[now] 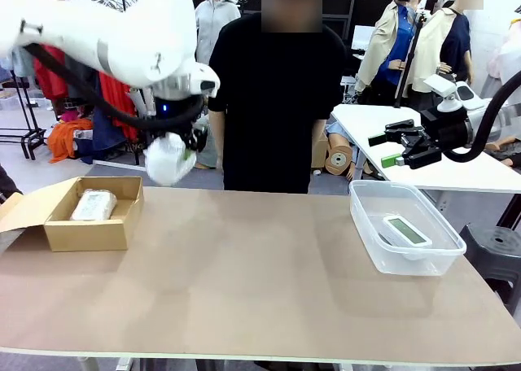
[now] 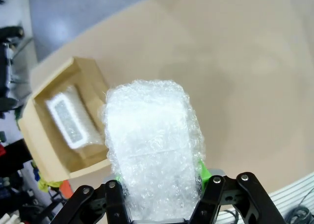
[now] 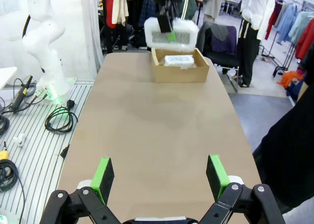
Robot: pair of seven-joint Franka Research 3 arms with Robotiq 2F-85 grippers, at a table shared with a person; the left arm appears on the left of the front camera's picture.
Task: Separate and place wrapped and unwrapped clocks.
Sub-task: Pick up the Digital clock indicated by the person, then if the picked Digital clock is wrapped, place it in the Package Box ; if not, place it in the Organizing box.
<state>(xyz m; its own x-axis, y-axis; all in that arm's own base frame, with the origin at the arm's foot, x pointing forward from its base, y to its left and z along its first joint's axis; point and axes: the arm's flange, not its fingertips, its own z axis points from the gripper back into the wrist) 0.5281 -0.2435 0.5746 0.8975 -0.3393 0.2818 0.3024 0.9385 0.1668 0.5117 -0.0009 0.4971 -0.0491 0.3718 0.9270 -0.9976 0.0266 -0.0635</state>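
Left pincer (image 2: 159,184) clamped on bubble-wrap bundle (image 2: 152,145), seemingly above table (image 1: 244,265), right pincer (image 3: 160,177) wide open, empty

A robot lab set up within a clothing workroom is suggested by garment racks (image 1: 57,86), a tan tabletop (image 1: 244,273) and floor cables (image 3: 59,120).
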